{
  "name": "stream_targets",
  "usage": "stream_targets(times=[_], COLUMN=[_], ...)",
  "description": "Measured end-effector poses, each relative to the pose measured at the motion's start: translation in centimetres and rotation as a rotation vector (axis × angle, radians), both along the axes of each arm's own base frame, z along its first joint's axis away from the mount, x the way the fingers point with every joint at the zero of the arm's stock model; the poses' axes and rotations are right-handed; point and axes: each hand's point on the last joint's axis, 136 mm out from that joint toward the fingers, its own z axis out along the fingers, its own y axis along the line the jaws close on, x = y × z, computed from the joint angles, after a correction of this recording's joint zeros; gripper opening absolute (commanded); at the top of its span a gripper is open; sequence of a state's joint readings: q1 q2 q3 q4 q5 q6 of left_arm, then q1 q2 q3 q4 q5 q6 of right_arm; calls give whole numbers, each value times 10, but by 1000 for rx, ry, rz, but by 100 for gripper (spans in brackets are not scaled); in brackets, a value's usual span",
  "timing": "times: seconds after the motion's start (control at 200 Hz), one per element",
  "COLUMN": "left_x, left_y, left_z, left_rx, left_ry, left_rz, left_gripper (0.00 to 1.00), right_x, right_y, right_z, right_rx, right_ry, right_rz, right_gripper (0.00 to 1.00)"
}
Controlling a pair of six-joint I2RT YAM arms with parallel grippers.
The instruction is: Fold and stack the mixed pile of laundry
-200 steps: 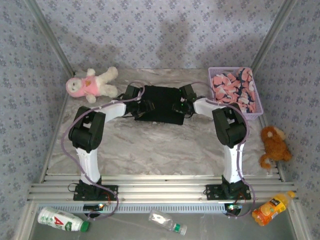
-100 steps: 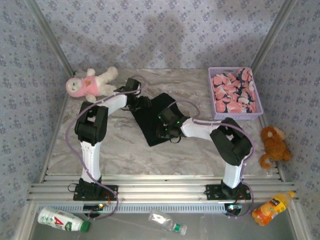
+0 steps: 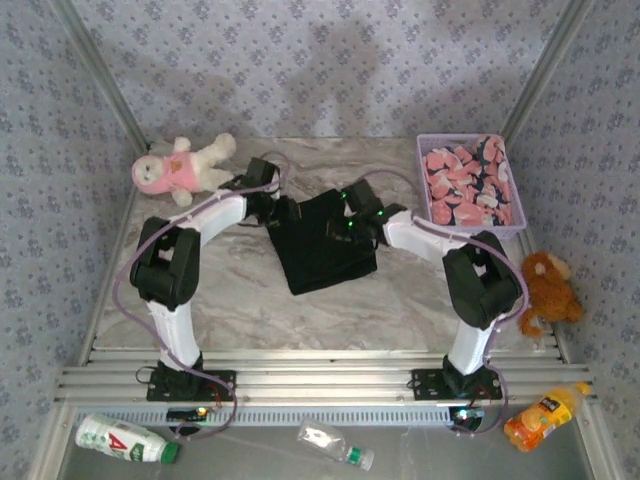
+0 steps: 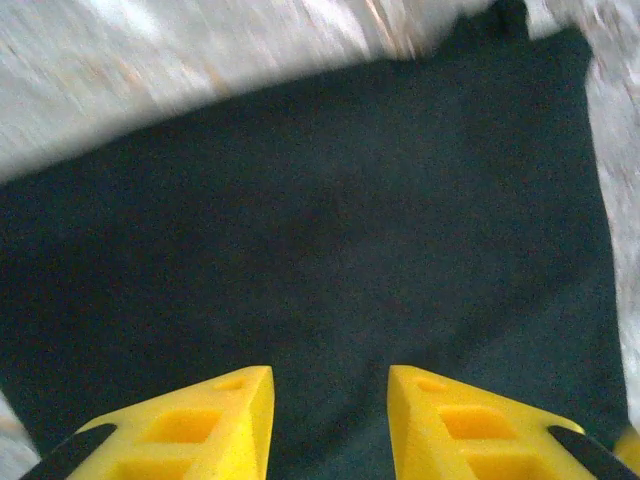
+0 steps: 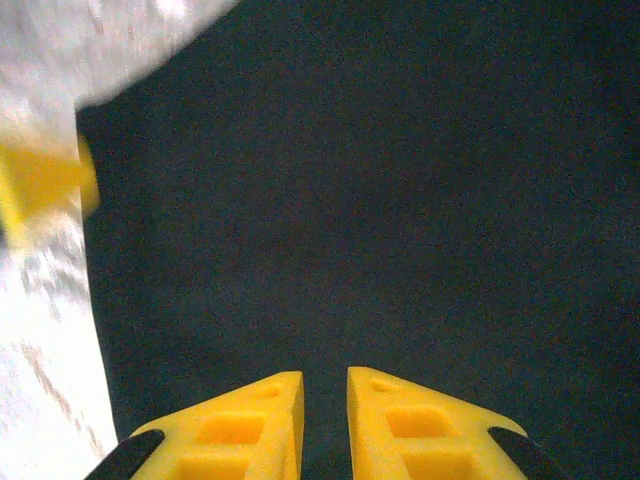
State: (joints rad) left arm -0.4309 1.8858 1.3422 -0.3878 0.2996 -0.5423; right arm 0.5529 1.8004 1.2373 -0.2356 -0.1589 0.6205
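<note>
Enclosure: marble-patterned tabletop (image 3: 230, 290), walled on three sides by grey floral-print panels (image 3: 300, 70).

Item 1, plain black short-sleeved T-shirt (image 3: 325, 255): lies flat as a compact, roughly rectangular fold at mid-table, directly beneath and ahead of both grippers.

Left gripper (image 3: 287, 212): sits over the far left corner of the fold. In the left wrist view its yellow foam fingers (image 4: 200, 425) stand clearly apart, dark cloth visible through the gap, nothing between them. Bare tabletop shows beyond the cloth's far edge. That view is motion-blurred.

Right gripper (image 3: 345, 228): sits over the far right part of the fold, close beside the left gripper. In the right wrist view its yellow fingers (image 5: 235, 430) are parted by a narrow slit only. No cloth is seen pinched in it. Black fabric spreads ahead, and tabletop shows to its left.

Item 2, pink garment printed with dark and white shapes (image 3: 465, 185): heaped inside a lavender plastic mesh basket (image 3: 475, 233), to the right of the right gripper, apart from the T-shirt.

Other: pink-and-white plush toy (image 3: 180, 168), lying to the left of the left gripper, clear of the cloth
</note>
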Motion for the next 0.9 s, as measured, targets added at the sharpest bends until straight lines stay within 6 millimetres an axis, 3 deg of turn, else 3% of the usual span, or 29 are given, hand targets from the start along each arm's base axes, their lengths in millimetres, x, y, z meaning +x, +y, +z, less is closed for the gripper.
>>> stream_targets(times=[0.115, 0.215, 0.275, 0.4, 0.575, 0.72, 0.814, 0.899], left_x=[-39, -68, -76, -79, -78, -77, -74, -62], left_y=[-21, -24, -20, -17, -17, -6, 5, 11], left_z=[-20, -46, -57, -55, -54, -47, -40, -29], left_rx=[-15, 5, 11, -4, 3, 60, 102, 112], left_ry=[55, 122, 145, 122, 96, 89, 88, 62], left_rz=[-40, -56, -49, -41, -54, -56, -51, -41], left_gripper=[38, 40, 41, 44, 56, 62, 63, 63], right_x=[34, 46, 48, 45, 46, 32, 22, 8], right_y=[-7, -9, -12, -21, -22, -29, -32, -19], right_z=[2, -18, -37, -69, -65, -56, -39, -15], right_rx=[53, 76, 84, 112, 184, 175, 148, 125], right_ry=[-27, 2, 46, 110, 94, 95, 77, 33], right_rz=[-35, -49, -74, -131, -152, -151, -135, -76], right_gripper=[20, 21, 21, 22, 27, 31, 29, 25])
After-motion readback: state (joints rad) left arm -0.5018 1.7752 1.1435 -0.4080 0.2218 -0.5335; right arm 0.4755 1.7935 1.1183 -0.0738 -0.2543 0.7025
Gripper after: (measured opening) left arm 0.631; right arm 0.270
